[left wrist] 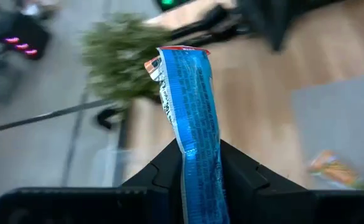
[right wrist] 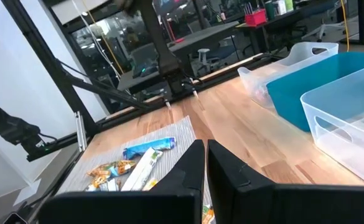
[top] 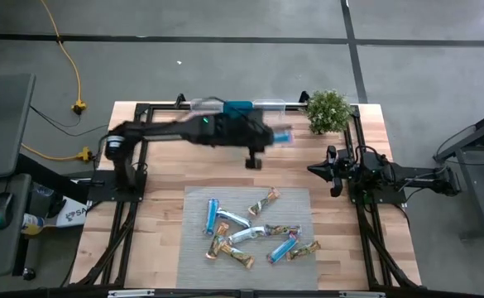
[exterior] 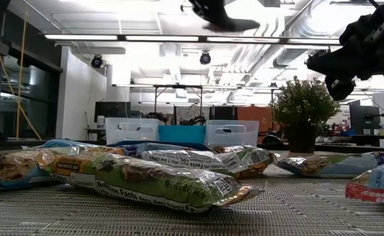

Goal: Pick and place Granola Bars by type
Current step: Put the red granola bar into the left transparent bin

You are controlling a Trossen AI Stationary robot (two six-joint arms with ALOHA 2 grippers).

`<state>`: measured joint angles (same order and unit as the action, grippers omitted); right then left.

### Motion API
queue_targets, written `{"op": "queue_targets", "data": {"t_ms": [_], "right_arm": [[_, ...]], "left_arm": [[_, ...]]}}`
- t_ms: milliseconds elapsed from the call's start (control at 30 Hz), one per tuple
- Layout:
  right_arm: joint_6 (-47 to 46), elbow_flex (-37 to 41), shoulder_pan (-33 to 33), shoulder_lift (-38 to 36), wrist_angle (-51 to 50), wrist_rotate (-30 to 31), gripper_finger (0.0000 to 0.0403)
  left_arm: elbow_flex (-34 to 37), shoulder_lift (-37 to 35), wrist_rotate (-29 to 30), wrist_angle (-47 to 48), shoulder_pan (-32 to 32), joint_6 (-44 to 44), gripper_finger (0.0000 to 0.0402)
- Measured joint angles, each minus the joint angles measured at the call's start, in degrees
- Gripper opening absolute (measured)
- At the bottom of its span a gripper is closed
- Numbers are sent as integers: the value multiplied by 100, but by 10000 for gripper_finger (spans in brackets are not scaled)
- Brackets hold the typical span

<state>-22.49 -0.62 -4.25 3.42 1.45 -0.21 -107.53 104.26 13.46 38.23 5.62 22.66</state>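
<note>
A lab: exposed ceiling ducts (exterior: 310, 26), workbenches (right wrist: 194, 43).

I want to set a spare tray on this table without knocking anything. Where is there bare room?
Bare wood lies between the grey mat and the bins at the back, though the left gripper, holding a blue bar, hangs above it. Strips beside the mat are free too. The mat's middle is crowded with granola bars; the right gripper waits near the plant.

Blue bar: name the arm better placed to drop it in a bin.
Left. Its claw is shut on the blue bar, near the bins. The right claw is empty by the mat.
</note>
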Motion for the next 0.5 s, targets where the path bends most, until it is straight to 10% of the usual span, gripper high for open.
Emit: {"op": "queue_targets", "data": {"t_ms": [500], "right_arm": [[0,-2,1,37,2,2,0]], "left_arm": [[-2,-1586,1526,1442,1288,107,77]]}}
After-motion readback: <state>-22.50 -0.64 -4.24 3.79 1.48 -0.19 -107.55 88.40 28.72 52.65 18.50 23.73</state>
